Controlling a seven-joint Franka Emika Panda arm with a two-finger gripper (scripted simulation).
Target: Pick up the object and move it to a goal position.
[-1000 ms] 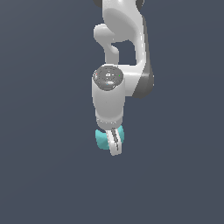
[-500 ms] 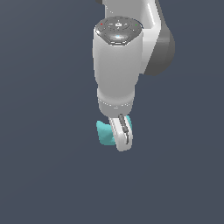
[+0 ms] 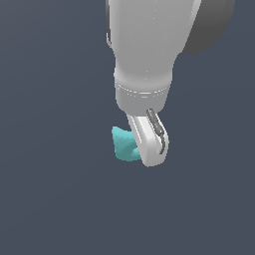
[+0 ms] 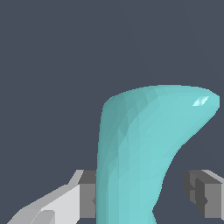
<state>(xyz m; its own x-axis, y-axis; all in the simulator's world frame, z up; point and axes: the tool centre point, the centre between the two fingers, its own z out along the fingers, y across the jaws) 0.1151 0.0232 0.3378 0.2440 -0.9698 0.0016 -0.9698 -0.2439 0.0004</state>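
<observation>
The object (image 3: 123, 145) is a small turquoise lumpy solid. In the exterior view it sits between the fingers of my gripper (image 3: 142, 152), sticking out toward the exterior view's left; the near white finger (image 3: 151, 142) hides part of it. It hangs above the plain dark ground. In the wrist view the object (image 4: 144, 140) fills the middle, curving to a rounded tip, with grey pads (image 4: 87, 197) on either side. The gripper is shut on the object. The far finger is hidden in the exterior view.
The arm's white wrist body (image 3: 144, 60) fills the upper part of the exterior view. Around it there is only a uniform dark grey background.
The arm has come much closer to the exterior camera and looms larger. The object has stayed in the gripper and moved with it.
</observation>
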